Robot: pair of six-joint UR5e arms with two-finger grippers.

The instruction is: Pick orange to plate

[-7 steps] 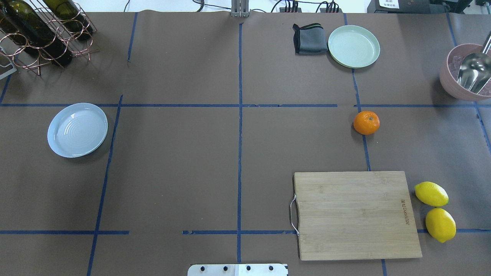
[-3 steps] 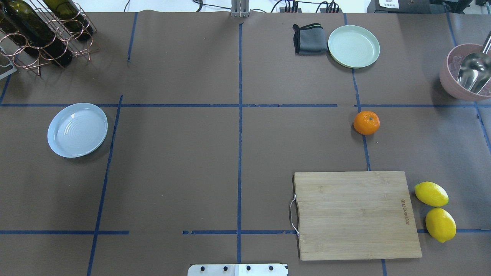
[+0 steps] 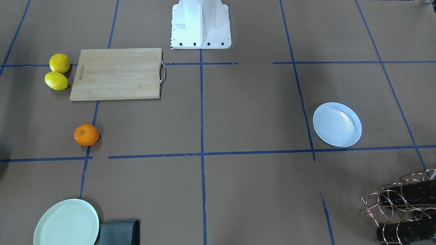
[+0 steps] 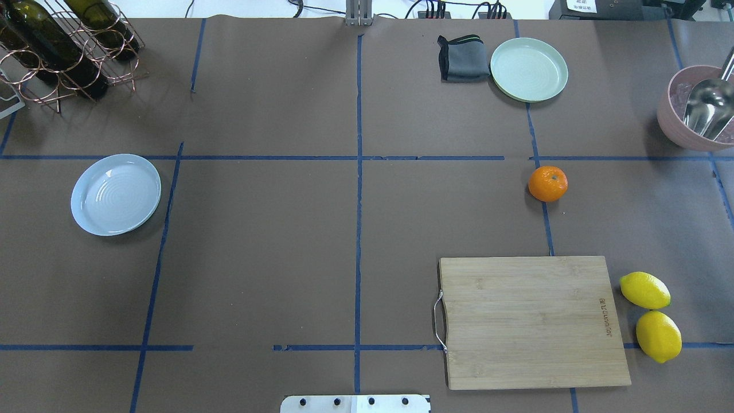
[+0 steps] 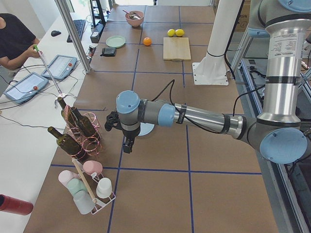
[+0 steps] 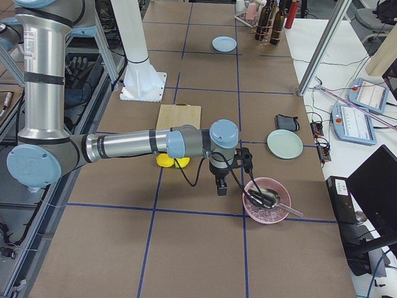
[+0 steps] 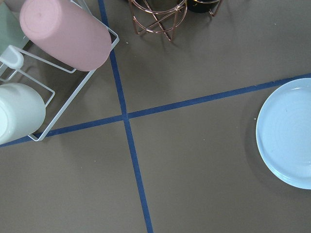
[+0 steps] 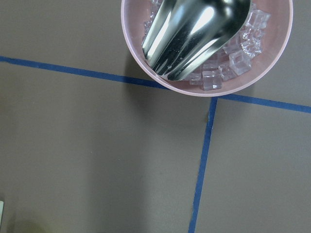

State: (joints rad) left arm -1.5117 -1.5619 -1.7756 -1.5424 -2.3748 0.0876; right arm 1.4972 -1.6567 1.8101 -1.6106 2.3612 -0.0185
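Well left of the bamboo cutting board (image 4: 530,321), the left gripper (image 5: 127,144) hovers over the table (image 4: 258,258), and the white plate (image 4: 115,194) lies flat. The orange (image 4: 547,183) rests just beyond the board's far edge. Further right of the board, the right gripper (image 6: 220,187) hovers. From these side views I cannot tell whether either gripper is apart or together.

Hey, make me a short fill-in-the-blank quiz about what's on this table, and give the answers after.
1. Beside the cutting board lie two yellow ____.
2. The fruit between that board and the mint-green plate is the ____.
3. The white plate has ____ on it.
Missing words: lemons; orange; nothing.
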